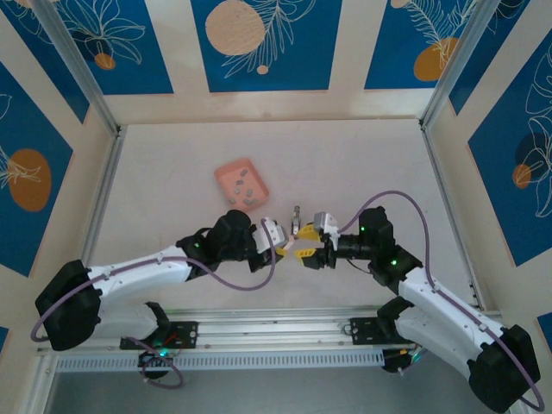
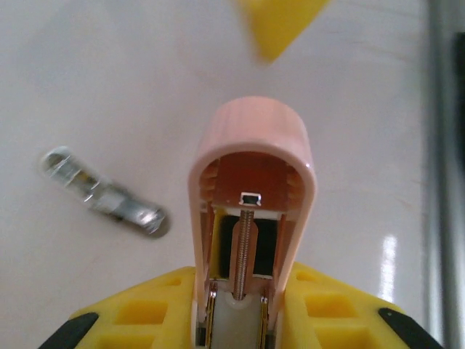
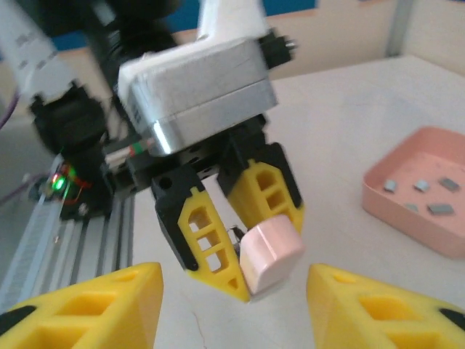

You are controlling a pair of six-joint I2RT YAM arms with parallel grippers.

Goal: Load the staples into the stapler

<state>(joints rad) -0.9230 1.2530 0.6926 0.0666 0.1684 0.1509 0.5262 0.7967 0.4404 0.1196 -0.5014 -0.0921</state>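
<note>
Right wrist view: the left tool (image 3: 254, 263) grips the pink stapler (image 3: 270, 251). The stapler's long axis slants down toward the counter (image 3: 341, 145), with the rounded end lowest and facing the camera. The right tool (image 3: 234, 270) is open, its fingers spread in the foreground near the stapler. The staples (image 3: 420, 186), short grey bars at mixed angles, lie in the pink tray (image 3: 392, 211), well right of the stapler.

Left wrist view: the stapler's long axis runs straight away from the camera, with a spring exposed along its open inside. A shiny metal piece (image 2: 102, 193) lies slantwise on the counter, left of the stapler.

Top view: the tray sits beyond and left of the stapler.
</note>
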